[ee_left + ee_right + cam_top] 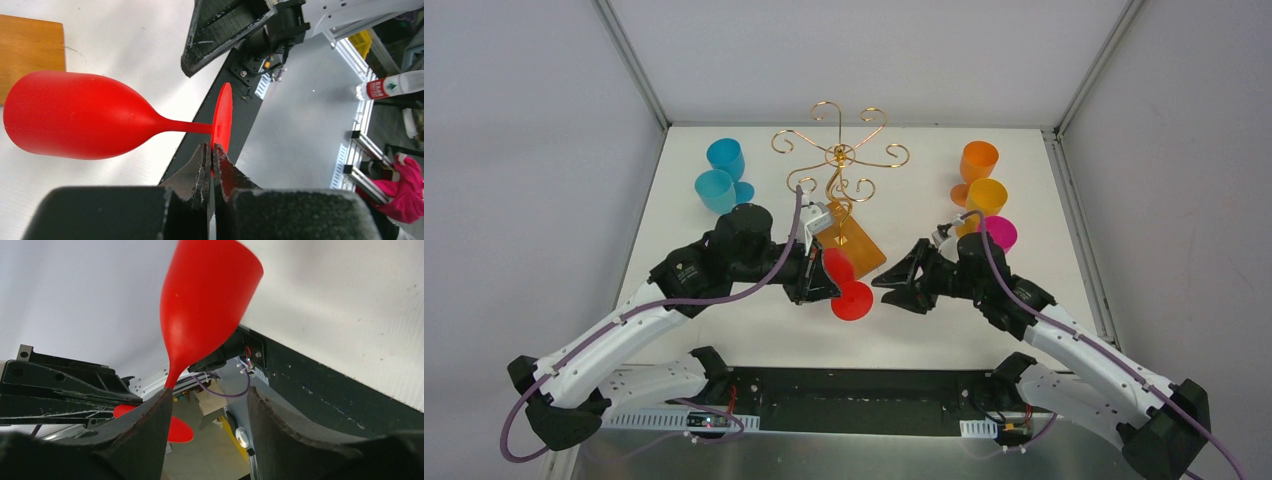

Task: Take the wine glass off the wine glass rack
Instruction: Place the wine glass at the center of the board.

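My left fingers (pixel 212 150) are pinched nearly closed on the rim of the wine glass (pixel 80 116), gripping the edge of its round red foot. The glass hangs on its side, bowl pointing away from me and foot toward the near edge of the table (pixel 754 330). It is off the wine glass rack (pixel 840 156). From above, none of the gold scroll arms touches it, and its bowl sits over the near corner of the rack's wooden base (pixel 865 250) (I cannot tell whether they touch).

My right fingers (pixel 886 290) are spread wide and hold nothing. They sit just beside the foot of the glass, facing my left fingers. In the right wrist view the stem runs down beside one finger, contact unclear.

Blue cups (pixel 719 176) stand left of the rack, with orange cups (pixel 980 176) and a pink cup (pixel 1000 232) to its right.
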Tool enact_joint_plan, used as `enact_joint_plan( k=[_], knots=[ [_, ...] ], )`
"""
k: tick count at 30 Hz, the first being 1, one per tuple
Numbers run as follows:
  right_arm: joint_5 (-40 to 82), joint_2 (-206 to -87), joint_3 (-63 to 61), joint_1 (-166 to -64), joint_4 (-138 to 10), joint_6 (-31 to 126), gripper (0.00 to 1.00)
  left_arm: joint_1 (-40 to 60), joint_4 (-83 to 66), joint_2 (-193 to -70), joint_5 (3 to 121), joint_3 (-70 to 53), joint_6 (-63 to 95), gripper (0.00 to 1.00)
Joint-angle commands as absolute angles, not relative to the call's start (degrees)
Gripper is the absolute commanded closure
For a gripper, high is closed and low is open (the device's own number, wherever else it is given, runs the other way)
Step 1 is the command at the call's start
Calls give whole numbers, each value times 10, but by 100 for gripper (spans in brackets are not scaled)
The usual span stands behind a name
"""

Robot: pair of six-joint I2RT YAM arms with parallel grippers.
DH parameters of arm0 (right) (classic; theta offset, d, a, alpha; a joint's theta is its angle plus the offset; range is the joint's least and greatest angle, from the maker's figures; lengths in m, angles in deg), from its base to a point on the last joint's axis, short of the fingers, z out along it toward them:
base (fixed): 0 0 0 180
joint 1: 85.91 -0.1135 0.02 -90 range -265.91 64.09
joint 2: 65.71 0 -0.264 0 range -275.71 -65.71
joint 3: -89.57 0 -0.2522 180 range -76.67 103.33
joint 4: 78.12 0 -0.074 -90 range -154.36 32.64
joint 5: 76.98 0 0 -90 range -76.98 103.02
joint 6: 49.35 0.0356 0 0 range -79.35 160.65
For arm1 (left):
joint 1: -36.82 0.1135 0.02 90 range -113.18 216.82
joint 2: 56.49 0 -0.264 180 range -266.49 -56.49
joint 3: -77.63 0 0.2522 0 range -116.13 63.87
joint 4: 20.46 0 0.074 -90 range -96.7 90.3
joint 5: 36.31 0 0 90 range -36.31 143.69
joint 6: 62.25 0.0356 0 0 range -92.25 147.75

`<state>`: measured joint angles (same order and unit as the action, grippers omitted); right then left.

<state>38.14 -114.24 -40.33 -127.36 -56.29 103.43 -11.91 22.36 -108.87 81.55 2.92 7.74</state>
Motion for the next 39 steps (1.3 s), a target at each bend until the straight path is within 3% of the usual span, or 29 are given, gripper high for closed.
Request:
enact_joint_plan(
  k=[1,15,30,33,39],
  knots=[
    [455,-1157,-420,-1272,-663,1097,42,-130,209,-1105,782,1,136,100],
    [482,-1245,-432,-1319,-812,1163,44,-211,206,-1146,744,-16,185,100],
    [477,-1240,-487,-1336,-895,1213,61,-247,203,-1158,721,-19,214,100],
    [477,-1241,-488,-1343,-904,1215,69,-250,201,-1161,718,-20,216,100],
    [477,-1233,-490,-1343,-904,1214,97,-253,199,-1159,716,-17,207,100]
  ],
)
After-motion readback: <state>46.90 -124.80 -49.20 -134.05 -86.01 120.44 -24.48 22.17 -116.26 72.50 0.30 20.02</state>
